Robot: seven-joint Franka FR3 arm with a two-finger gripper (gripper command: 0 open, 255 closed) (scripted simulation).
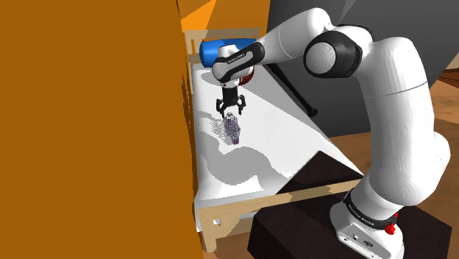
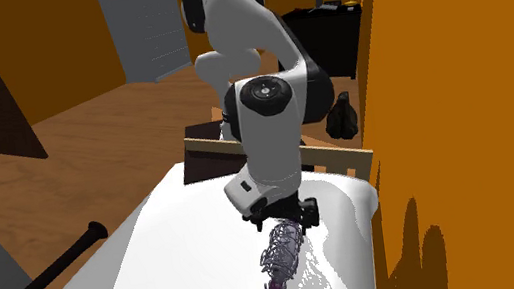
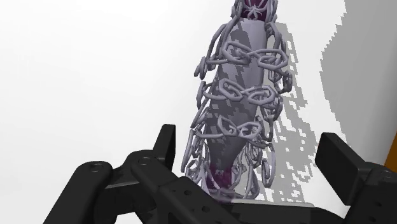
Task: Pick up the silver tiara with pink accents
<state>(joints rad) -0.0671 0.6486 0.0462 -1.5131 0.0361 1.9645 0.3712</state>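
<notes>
The white bed (image 1: 294,140) carries a tiara. Over it reaches the white arm (image 1: 397,110), its tool (image 1: 232,112) pointing down with fingers spread wide, gripping nothing. The silver tiara (image 1: 234,129) with purplish-pink accents lies on the mattress directly beneath the tool, one end between the fingers, seemingly touching neither.

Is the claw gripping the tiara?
No: the gripper is open, its fingers standing apart on either side of the tiara.

Black claw (image 2: 281,220) over chain-like tiara (image 2: 281,256), white bed (image 2: 174,264), orange wall (image 2: 470,92)
</notes>
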